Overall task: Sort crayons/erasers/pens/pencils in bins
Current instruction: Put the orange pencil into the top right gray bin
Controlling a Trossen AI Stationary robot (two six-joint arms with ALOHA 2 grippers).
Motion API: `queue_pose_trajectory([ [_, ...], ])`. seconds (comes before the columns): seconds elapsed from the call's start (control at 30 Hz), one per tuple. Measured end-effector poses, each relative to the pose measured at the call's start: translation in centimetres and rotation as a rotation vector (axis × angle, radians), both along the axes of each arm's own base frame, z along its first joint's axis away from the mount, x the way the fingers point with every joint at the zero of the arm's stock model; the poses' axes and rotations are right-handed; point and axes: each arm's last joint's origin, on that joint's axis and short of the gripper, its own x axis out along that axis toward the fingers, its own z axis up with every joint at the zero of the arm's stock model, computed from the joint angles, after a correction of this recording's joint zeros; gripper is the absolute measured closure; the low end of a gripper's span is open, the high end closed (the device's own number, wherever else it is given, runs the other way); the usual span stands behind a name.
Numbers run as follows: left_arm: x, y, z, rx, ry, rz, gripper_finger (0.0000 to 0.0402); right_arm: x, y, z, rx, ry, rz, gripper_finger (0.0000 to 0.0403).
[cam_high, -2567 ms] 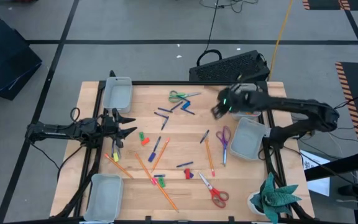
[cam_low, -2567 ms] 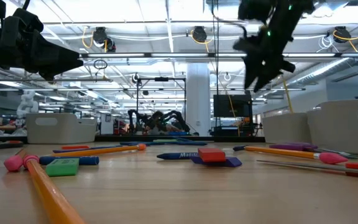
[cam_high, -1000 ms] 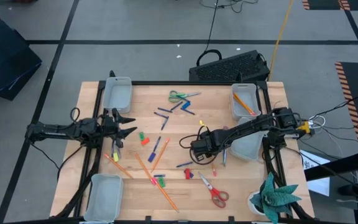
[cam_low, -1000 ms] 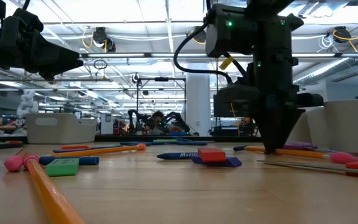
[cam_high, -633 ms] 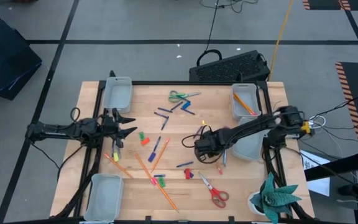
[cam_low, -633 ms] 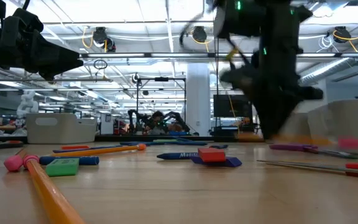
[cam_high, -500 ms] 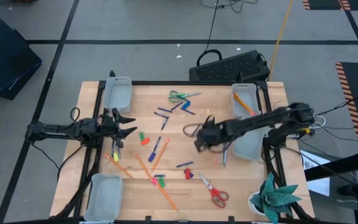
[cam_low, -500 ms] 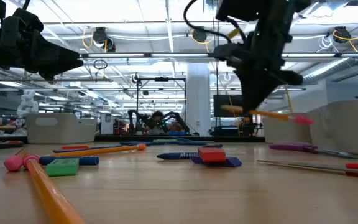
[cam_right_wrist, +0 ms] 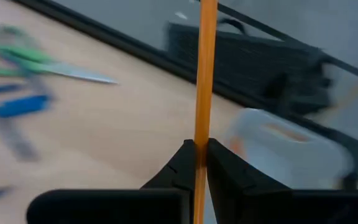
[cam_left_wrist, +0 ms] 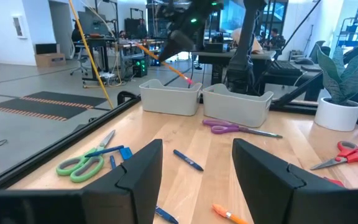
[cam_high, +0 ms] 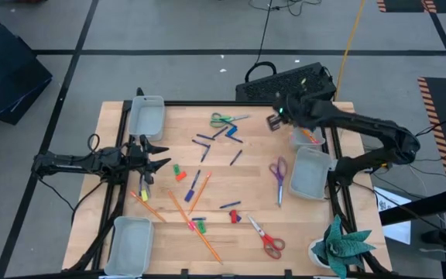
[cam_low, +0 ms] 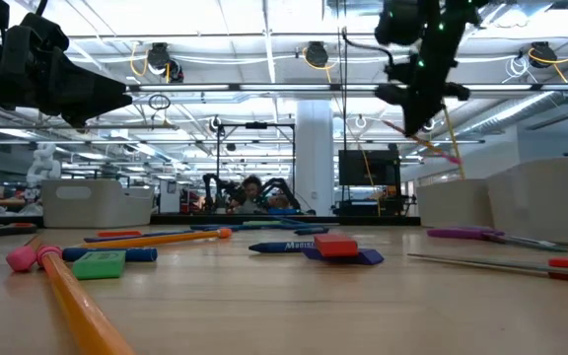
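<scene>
My right gripper (cam_high: 272,122) hangs high at the table's far right, next to the far right bin (cam_high: 307,132), and is shut on an orange pencil (cam_right_wrist: 204,74). My left gripper (cam_high: 161,154) stands open over the table's left edge with nothing between its fingers (cam_left_wrist: 197,152). More pencils (cam_high: 198,231), pens (cam_high: 194,186), crayons (cam_high: 178,172) and erasers (cam_low: 335,245) lie flat on the wood. Other bins stand at the far left (cam_high: 146,116), the near left (cam_high: 130,244) and the right (cam_high: 310,172). My right gripper pinches the pencil's shaft (cam_right_wrist: 202,134) between its two fingers, some way up from the pink eraser end (cam_low: 453,156). The fingers point down from above and lie across the pencil. The pencil is lifted clear and slants, eraser end lowest.
Green scissors (cam_high: 223,119), purple scissors (cam_high: 277,172) and red scissors (cam_high: 268,242) lie on the table. A potted plant (cam_high: 339,244) stands at the near right corner. A dark case with a handle lies beyond the far edge.
My right gripper, shut on the pencil at the table's middle right, has lifted it clear of the wood. It has then gone up and toward the far right bin. The pencil has tipped from level to slanting.
</scene>
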Motion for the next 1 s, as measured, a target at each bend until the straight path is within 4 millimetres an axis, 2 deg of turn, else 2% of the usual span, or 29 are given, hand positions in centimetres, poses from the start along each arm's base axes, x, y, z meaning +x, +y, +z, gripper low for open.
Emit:
queue_pose_trajectory([
  [0.1, 0.0, 0.0, 0.0, 0.0, 0.0, 0.0, 0.0204, -2.0, -1.7, -0.5, 0.072, 0.091, -0.031, 0.0384],
  [0.23, 0.0, 0.0, 0.0, 0.0, 0.0, 0.0, 0.0204, -3.6, -2.6, -1.5, 0.155, 0.21, -0.048, 0.0384],
  [0.5, 0.0, 0.0, 0.0, 0.0, 0.0, 0.0, 0.0204, -4.8, -1.9, -5.8, 0.257, 0.3, 0.03, 0.0382],
  [0.63, 0.0, 0.0, 0.0, 0.0, 0.0, 0.0, 0.0204, -5.1, -1.7, -7.3, 0.259, 0.312, 0.04, 0.0354],
  [0.8, 0.0, 0.0, 0.0, 0.0, 0.0, 0.0, 0.0204, -4.9, -1.8, -7.1, 0.237, 0.289, 0.039, 0.0297],
  [1.0, 0.0, 0.0, 0.0, 0.0, 0.0, 0.0, 0.0204, -2.9, -1.6, -4.8, 0.173, 0.224, 0.091, 0.025],
])
